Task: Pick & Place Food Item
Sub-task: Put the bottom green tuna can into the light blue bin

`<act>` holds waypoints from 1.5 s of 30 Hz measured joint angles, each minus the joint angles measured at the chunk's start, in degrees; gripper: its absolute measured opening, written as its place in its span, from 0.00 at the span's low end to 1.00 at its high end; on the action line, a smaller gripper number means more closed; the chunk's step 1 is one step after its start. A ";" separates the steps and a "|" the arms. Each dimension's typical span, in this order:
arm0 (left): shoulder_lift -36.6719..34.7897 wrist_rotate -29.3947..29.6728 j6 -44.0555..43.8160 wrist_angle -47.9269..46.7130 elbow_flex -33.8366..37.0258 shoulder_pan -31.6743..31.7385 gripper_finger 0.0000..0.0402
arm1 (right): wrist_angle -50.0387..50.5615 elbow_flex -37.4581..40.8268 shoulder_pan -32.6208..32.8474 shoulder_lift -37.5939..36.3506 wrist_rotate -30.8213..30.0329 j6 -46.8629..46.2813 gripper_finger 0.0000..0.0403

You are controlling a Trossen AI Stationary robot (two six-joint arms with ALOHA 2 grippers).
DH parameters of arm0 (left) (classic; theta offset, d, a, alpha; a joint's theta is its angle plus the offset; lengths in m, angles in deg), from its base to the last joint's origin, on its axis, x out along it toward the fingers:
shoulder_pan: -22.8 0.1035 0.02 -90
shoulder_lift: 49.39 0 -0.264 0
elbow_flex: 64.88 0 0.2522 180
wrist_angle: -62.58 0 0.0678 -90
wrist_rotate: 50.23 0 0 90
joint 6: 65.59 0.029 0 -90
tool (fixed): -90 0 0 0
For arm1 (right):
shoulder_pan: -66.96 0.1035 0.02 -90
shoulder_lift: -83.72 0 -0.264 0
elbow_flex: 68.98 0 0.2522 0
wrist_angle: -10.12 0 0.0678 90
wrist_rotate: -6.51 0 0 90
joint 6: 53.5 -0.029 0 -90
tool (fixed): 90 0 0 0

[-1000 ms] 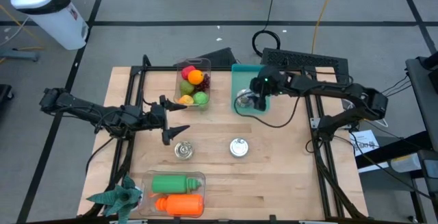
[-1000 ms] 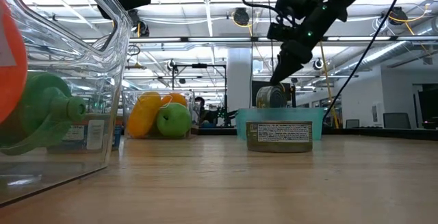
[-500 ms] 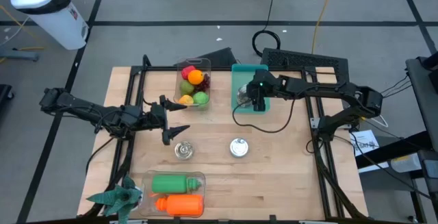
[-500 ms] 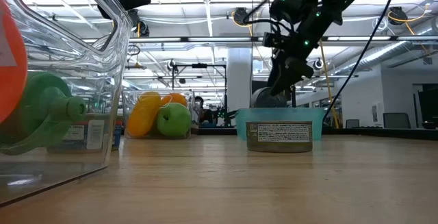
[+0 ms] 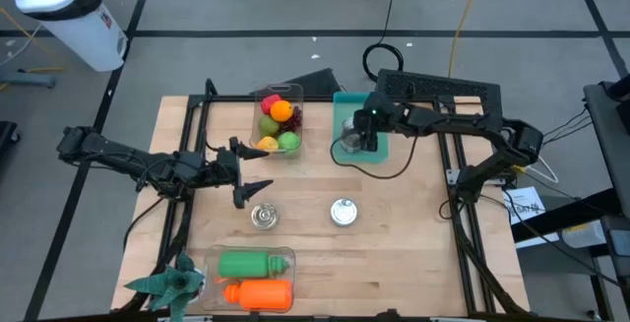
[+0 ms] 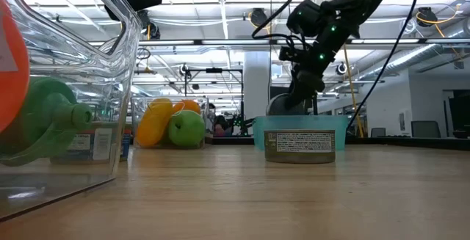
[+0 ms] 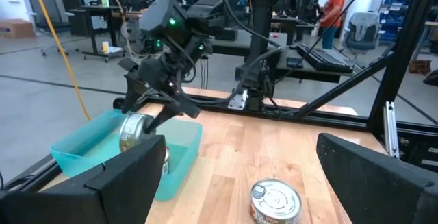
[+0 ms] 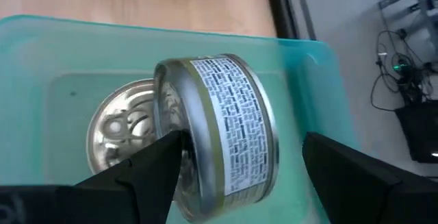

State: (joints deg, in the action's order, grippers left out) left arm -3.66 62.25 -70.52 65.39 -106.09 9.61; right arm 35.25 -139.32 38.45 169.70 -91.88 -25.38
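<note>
Cans are the food here: one tin can (image 8: 212, 135) sits tilted on its edge inside the teal bin (image 5: 356, 105), leaning on another can (image 8: 123, 131) lying flat there, with the right gripper (image 5: 360, 141) just above it, jaws spread to either side and not clamping it. Left gripper (image 5: 254, 176) hovers over the worktop (image 5: 413, 243) near the fruit container (image 5: 278, 117), jaws wide open and empty.

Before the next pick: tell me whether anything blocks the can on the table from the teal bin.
Nothing visible does. Bare wood lies between the can and the teal bin. The right tool is over the bin, with another can between its fingers.
</note>
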 joint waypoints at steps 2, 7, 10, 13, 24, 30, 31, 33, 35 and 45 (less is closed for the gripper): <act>0.02 0.00 -0.01 -0.02 0.00 -0.01 0.97 | 0.75 0.00 -0.78 0.00 3.64 0.00 0.71; 0.00 0.00 0.00 0.00 0.00 0.00 0.97 | 2.78 0.00 -0.96 0.00 11.62 -0.18 0.62; 0.01 0.00 0.00 -0.02 0.00 -0.01 0.97 | 3.97 0.00 -0.18 0.00 11.46 0.13 0.50; 0.00 0.00 0.00 -0.02 0.00 -0.01 0.97 | 3.86 -0.04 0.61 -0.01 10.95 0.16 0.36; 0.01 0.00 0.00 -0.02 0.00 -0.01 0.97 | 2.59 1.15 7.35 0.00 -8.72 6.65 0.35; 0.00 0.00 0.00 -0.02 0.00 -0.02 0.97 | -5.67 6.35 9.55 -0.09 -11.10 8.60 0.35; 0.01 0.00 0.00 -0.02 0.00 -0.01 0.97 | -6.97 7.23 9.61 -0.12 -11.42 8.87 0.35; 0.00 0.00 0.00 -0.02 0.00 -0.01 0.97 | -10.19 9.18 9.63 -0.22 -11.76 9.21 0.35; 0.00 0.00 0.00 -0.02 0.00 -0.01 0.97 | -13.52 10.97 9.94 -0.22 -12.04 8.98 0.35; 0.00 0.00 0.00 -0.02 0.00 -0.02 0.97 | -12.73 12.39 12.53 -0.44 -11.07 -2.61 0.72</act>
State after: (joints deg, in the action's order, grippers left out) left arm -3.66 62.25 -70.52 65.37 -106.09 9.59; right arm 22.51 -126.92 50.98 169.26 -102.94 -27.99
